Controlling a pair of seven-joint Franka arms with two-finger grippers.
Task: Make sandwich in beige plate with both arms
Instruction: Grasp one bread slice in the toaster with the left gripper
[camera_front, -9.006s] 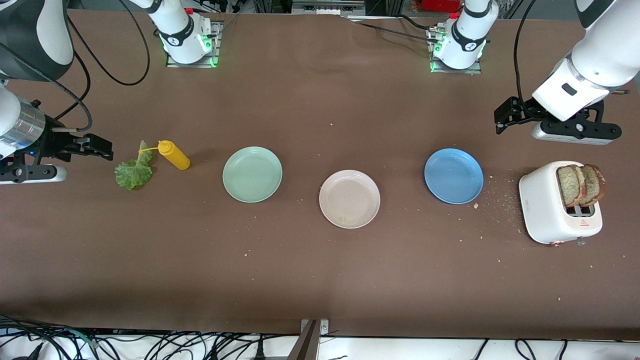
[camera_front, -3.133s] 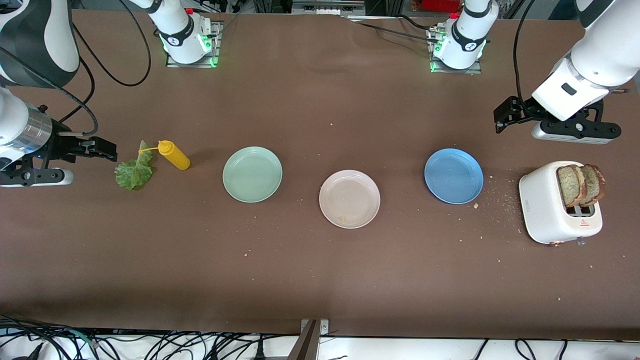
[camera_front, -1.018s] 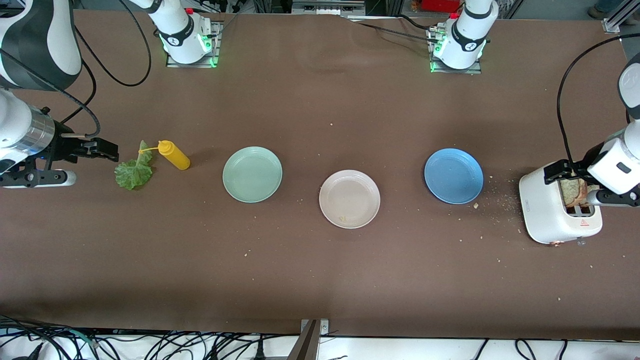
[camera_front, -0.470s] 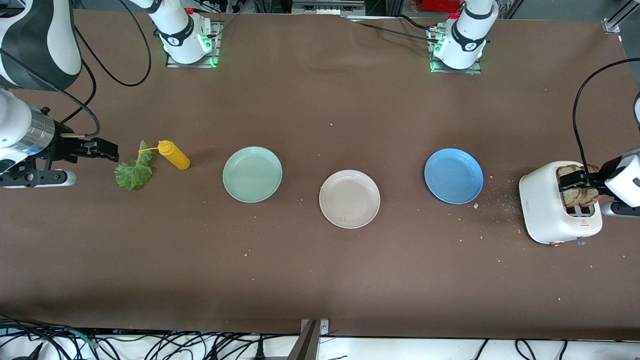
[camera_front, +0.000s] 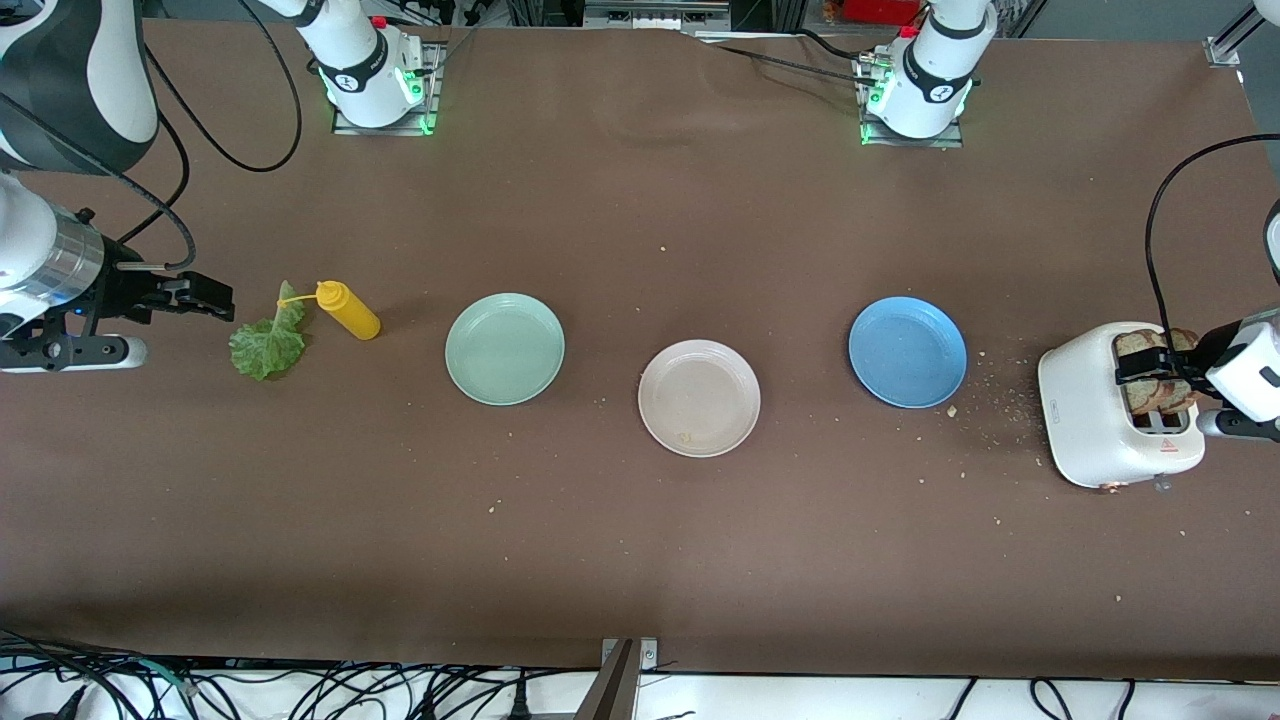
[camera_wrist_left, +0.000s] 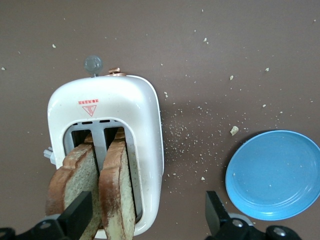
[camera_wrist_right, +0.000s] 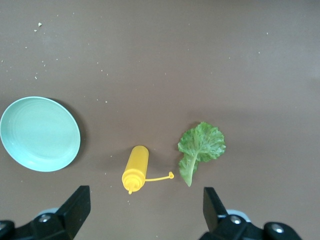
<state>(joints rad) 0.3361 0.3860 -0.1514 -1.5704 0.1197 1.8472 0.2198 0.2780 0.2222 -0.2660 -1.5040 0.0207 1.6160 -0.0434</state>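
Two brown bread slices stand upright in the slots of a white toaster at the left arm's end of the table. My left gripper is open just above them. In the left wrist view, the left gripper has one finger over the bread and the other over bare table beside the toaster. The lettuce leaf lies at the right arm's end. My right gripper hangs open beside the leaf. The right gripper holds nothing. The beige plate lies mid-table, holding only a crumb.
A yellow squeeze bottle lies beside the lettuce. A mint-green plate and a blue plate flank the beige plate. Crumbs are scattered between the blue plate and the toaster.
My left arm has come down from farther back onto the toaster, its open gripper now at the bread tops. My right gripper has barely shifted beside the lettuce.
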